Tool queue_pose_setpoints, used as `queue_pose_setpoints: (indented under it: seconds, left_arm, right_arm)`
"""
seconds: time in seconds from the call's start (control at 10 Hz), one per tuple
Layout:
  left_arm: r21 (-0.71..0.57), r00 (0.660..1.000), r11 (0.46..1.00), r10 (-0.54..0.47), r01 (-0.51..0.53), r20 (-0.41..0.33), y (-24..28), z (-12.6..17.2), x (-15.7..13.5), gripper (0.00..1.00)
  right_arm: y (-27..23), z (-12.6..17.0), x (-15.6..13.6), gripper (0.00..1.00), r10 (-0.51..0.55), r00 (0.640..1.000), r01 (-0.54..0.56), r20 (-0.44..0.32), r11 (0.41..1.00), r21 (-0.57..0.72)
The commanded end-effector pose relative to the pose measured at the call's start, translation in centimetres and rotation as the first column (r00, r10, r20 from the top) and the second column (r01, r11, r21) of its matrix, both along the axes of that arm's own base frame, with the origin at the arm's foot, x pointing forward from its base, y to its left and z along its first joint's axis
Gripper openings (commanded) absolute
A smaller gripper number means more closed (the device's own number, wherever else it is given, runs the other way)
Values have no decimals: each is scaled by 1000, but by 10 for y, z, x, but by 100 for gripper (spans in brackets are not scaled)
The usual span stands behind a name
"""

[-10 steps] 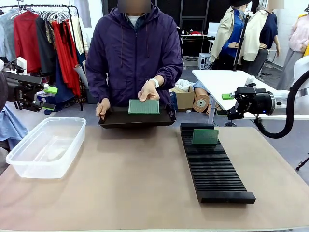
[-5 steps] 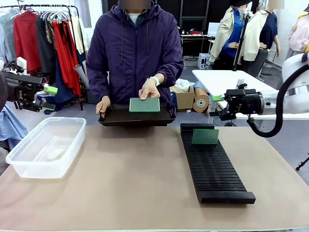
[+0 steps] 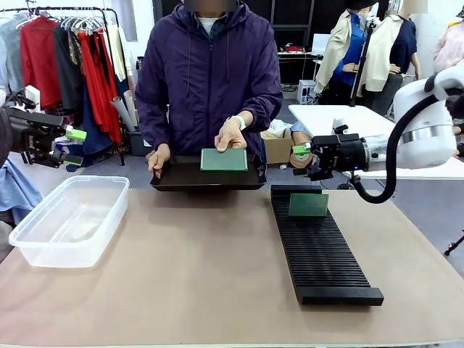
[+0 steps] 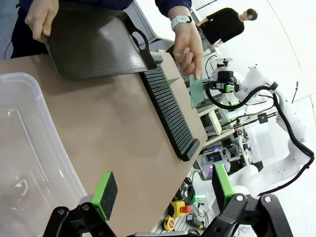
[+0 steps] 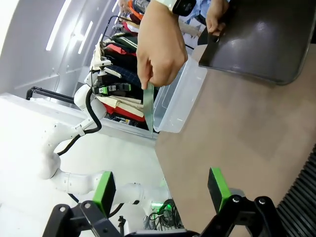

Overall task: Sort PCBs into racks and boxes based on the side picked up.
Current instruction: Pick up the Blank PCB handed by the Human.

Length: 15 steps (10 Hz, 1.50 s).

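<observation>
A person across the table holds a green PCB (image 3: 223,159) upright in one hand above a dark handled tray (image 3: 206,178). My right gripper (image 3: 299,157) hovers open just right of that board, level with it, with nothing between its jaws. In the right wrist view the PCB (image 5: 149,106) hangs edge-on from the hand, far ahead of the open right gripper (image 5: 161,186). Another PCB (image 3: 308,205) stands in the far end of the black slotted rack (image 3: 322,250). My left gripper (image 3: 75,148) waits open at the far left, behind the clear box (image 3: 69,217).
The person's other hand (image 3: 159,157) grips the tray's left end. The left wrist view looks over the clear box (image 4: 24,148), the tray (image 4: 94,44) and the rack (image 4: 170,116). Bare tan tabletop (image 3: 196,268) lies between box and rack.
My right gripper has moved left from the table's right side toward the board in the person's hand. The person and tray shifted slightly right. The left arm has not moved.
</observation>
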<state>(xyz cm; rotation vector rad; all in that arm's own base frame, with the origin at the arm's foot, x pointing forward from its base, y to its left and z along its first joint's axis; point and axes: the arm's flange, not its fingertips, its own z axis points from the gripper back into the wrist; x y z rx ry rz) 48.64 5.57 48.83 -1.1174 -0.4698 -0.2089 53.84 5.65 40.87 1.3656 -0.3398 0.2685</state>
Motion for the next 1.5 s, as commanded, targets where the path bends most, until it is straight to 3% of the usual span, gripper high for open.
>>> queue_pose_setpoints:
  seconds: [0.0,1.4]
  left_arm:
    - [-3,1000,1000,-1,1,4,0,1,-1,100]
    - [-3,1000,1000,-1,1,4,0,1,-1,100]
  right_arm:
    - [19,-6,3,100,-17,999,17,39,1000,-7]
    - [102,-12,24,100,17,996,-23,91,998,65]
